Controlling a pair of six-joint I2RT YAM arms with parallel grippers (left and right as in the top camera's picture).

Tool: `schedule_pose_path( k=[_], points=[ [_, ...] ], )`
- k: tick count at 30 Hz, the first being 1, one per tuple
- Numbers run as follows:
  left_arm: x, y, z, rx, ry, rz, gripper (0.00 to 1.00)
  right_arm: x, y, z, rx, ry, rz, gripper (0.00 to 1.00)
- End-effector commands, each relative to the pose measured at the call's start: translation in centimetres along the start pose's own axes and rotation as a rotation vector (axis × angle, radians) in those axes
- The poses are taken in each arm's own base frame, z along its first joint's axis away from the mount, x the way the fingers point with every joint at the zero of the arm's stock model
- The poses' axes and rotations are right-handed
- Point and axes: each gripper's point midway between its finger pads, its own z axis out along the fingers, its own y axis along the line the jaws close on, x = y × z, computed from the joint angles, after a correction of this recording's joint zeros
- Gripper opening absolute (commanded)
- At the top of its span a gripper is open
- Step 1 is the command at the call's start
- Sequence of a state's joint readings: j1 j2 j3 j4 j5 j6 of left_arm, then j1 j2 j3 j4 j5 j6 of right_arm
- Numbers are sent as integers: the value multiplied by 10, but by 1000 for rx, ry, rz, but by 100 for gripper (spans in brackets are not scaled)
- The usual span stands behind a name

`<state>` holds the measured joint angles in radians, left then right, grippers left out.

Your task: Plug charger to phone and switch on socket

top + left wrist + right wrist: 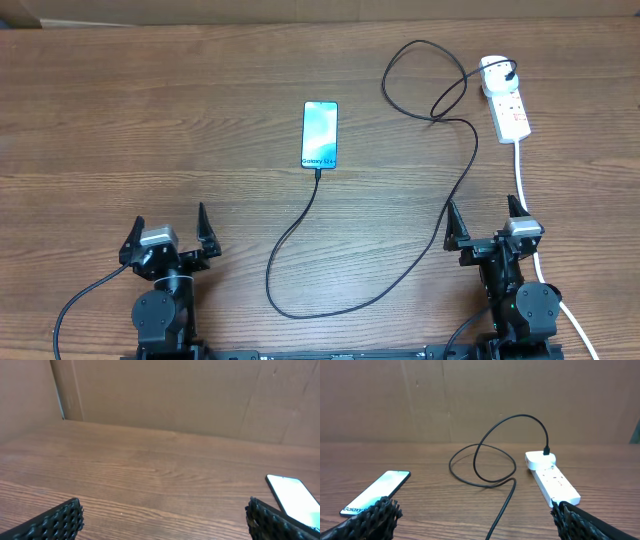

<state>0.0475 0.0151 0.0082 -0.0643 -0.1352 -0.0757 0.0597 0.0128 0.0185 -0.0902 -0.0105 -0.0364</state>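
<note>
Charger (317, 178) seating in phone (320, 135) unclear; socket (507, 104) switches unreadable.

The black charger (315, 190) loops from the white socket (505, 100) to the lit phone's (320, 135) near edge.

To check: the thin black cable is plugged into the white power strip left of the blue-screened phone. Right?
No: the overhead view shows the white power strip right of the blue-screened phone; the black cable is plugged into it.
</note>
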Motion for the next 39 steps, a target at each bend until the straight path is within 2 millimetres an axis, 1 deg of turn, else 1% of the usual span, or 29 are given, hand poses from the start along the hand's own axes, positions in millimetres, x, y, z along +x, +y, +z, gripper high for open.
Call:
schedule_pose_path(
  k=[1,8,13,21,25,31,39],
  points=[
    [-1,3,0,-18,-10,-8,100,1,-1,0,7,-6,6,100],
    [1,-6,-1,33,-1,87,100,1,-1,0,7,-5,6,100],
    [2,-8,-1,49,3,99,99,2,-1,0,7,-5,6,100],
    [2,-4,-1,21,3,-46,100,1,-1,0,7,-5,6,100],
    [2,-3,0,19,3,-59,100,1,-1,0,7,-5,6,100],
    [3,-10,-1,57,7,69,100,2,-1,0,7,-5,6,100],
    [3,-11,-1,63,7,76,100,1,-1,0,7,-5,6,100]
  ],
)
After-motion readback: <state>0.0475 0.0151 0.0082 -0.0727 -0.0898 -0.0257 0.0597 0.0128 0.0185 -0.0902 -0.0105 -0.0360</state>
